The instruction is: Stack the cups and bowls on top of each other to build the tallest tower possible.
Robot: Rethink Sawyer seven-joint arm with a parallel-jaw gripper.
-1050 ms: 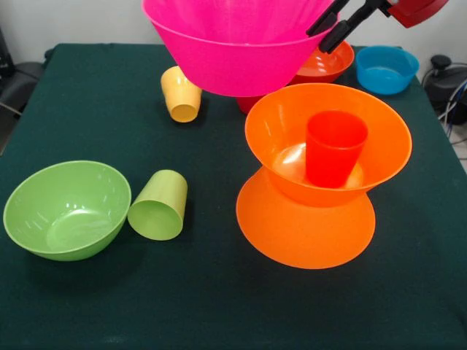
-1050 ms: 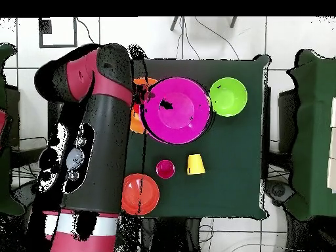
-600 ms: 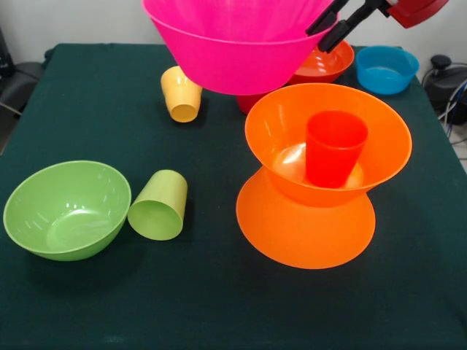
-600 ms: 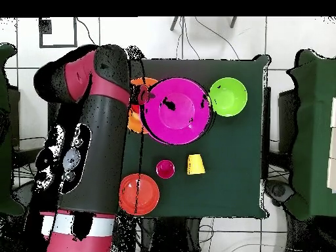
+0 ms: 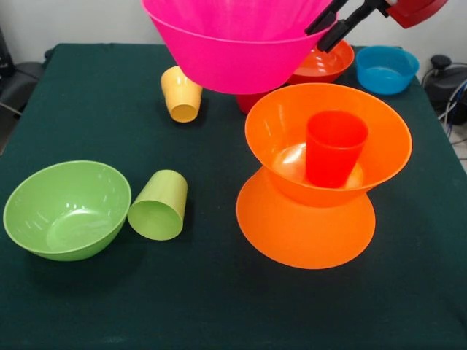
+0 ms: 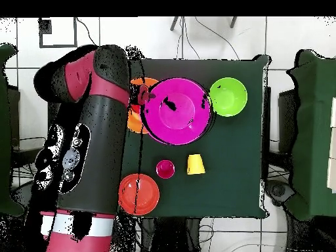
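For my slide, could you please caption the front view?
Robot hand holds pink bowl by its rim above red-orange cup in stacked orange bowls.

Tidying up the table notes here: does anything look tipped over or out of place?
The lime green cup lies on its side beside the lime green bowl, its mouth towards the camera. The yellow-orange cup also looks tipped. The pink bowl hangs in the air, held at its rim by the pincer.

The pink bowl [image 5: 237, 44] is cut off at the top edge and hides most of the magenta cup [image 5: 248, 103].
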